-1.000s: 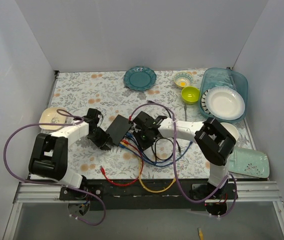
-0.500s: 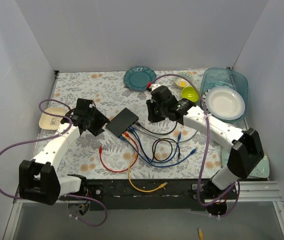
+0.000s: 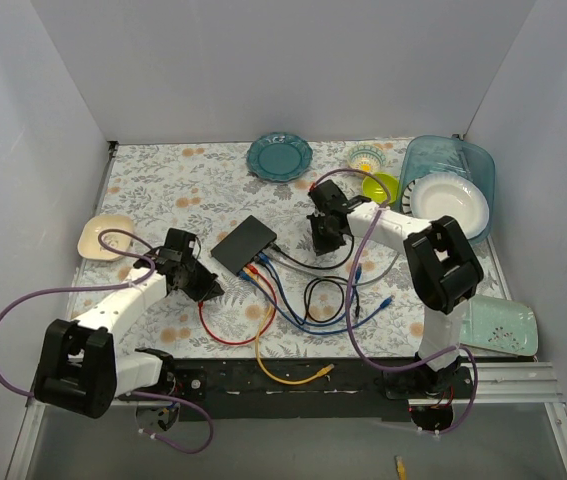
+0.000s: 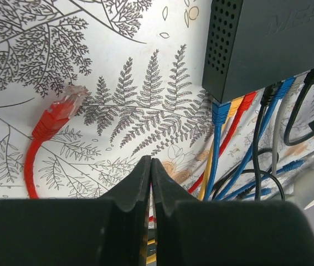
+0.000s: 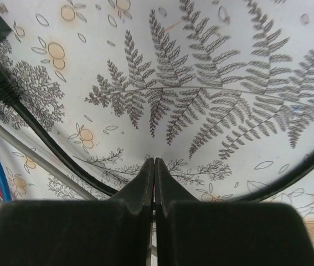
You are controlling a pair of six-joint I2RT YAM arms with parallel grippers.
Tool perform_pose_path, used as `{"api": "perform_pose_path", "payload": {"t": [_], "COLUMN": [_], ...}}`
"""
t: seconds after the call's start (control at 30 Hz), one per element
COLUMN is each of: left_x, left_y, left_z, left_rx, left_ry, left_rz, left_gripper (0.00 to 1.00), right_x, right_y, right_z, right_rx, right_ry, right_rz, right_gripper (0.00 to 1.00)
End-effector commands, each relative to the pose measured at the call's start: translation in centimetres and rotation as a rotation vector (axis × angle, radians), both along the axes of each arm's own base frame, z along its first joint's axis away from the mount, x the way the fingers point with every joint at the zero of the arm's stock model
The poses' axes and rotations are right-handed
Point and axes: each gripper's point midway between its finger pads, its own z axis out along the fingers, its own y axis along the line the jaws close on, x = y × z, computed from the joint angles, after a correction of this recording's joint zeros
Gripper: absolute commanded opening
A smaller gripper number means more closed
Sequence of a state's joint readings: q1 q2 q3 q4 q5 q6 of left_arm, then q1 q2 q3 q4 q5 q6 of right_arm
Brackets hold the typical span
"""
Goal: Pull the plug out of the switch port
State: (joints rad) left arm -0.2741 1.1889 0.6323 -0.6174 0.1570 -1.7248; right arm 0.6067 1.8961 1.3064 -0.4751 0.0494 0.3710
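Note:
The black switch box (image 3: 245, 243) lies mid-table with a row of plugs in its near edge. In the left wrist view the switch (image 4: 273, 44) holds a blue plug (image 4: 220, 113), then yellow, red (image 4: 248, 100), black, blue, grey and black ones. A loose red plug (image 4: 62, 111) lies unplugged on the cloth. My left gripper (image 3: 206, 288) (image 4: 151, 160) is shut and empty, just near-left of the switch. My right gripper (image 3: 323, 240) (image 5: 154, 160) is shut and empty over the cloth, right of the switch, beside a black cable (image 5: 46, 138).
Coiled blue, black, red and yellow cables (image 3: 308, 305) lie in front of the switch. A teal plate (image 3: 279, 157), patterned bowl (image 3: 366, 158), green bowl (image 3: 380, 187) and teal bin (image 3: 458, 150) with a white plate stand at the back. A cream dish (image 3: 98, 235) sits left, a green tray (image 3: 503, 328) right.
My left gripper has risen slightly beside the switch's left end. My right gripper has moved farther back and slightly right. The switch and cables have not moved since half a second ago.

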Motion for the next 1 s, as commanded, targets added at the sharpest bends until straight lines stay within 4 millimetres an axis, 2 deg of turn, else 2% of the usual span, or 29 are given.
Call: {"api": "perform_pose_path", "payload": {"t": [0.0,0.03,0.1,0.13,0.17,0.3,0.37,0.4,0.43,0.53,0.57,0.63,0.67,0.73,0.77,0.97], "left_x": [-0.6,-1.0,-1.0,-1.3,-1.3,-0.1,1.3,1.8,3.2,4.6,6.1,7.3,8.6,9.6,10.6,11.7], "left_y": [-1.3,-1.5,-2.2,-2.4,-2.7,-3.5,-3.8,-3.8,-4.2,-4.6,-5.1,-5.0,-5.3,-4.7,-4.6,-1.3], "left_z": [-1.5,-2.6,-3.4,-4.5,-4.8,-6.2,-6.4,-6.5,-6.0,-6.6,-6.0,-6.3,-5.7,-5.9,-5.3,-4.4], "left_rx": [-0.057,-0.059,-0.084,-0.080,-0.090,-0.066,-0.055,-0.049,-0.051,-0.039,-0.044,-0.031,-0.033,-0.019,-0.018,0.044], "left_ry": [0.020,0.060,0.078,0.119,0.134,0.175,0.174,0.173,0.146,0.162,0.135,0.137,0.110,0.112,0.091,0.063], "left_rz": [-0.059,-0.069,-0.092,-0.099,-0.112,-0.151,-0.147,-0.148,-0.157,-0.166,-0.172,-0.168,-0.175,-0.167,-0.172,-0.129], "left_gripper": [0.01,0.00,0.00,0.00,0.00,0.00,0.00,0.00,0.01,0.02,0.02,0.02,0.02,0.03,0.03,0.05], "right_x": [-2.1,-3.6,-5.1,-6.9,-7.7,-10.8,-11.8,-12.1,-12.5,-13.0,-13.0,-12.8,-12.8,-13.0,-13.2,-13.7], "right_y": [1.1,1.1,1.3,1.3,1.4,1.6,2.2,2.4,2.7,4.0,4.1,4.7,4.7,5.2,5.4,5.5], "right_z": [-0.6,-1.2,-1.6,-2.2,-2.3,-2.6,-2.0,-1.8,-1.5,-0.5,-0.4,0.0,0.1,0.2,0.3,0.1], "right_rx": [0.064,0.053,0.045,0.032,0.036,0.048,0.057,0.059,0.063,0.092,0.089,0.087,0.085,0.093,0.103,0.105], "right_ry": [0.042,0.061,0.072,0.093,0.105,0.130,0.123,0.122,0.119,0.112,0.111,0.103,0.107,0.115,0.124,0.146], "right_rz": [0.043,0.068,0.101,0.128,0.142,0.180,0.206,0.211,0.222,0.251,0.256,0.269,0.271,0.284,0.292,0.304], "right_gripper": [0.01,0.01,0.01,0.01,0.01,0.01,0.01,0.01,0.01,0.01,0.01,0.01,0.01,0.01,0.01,0.01]}}
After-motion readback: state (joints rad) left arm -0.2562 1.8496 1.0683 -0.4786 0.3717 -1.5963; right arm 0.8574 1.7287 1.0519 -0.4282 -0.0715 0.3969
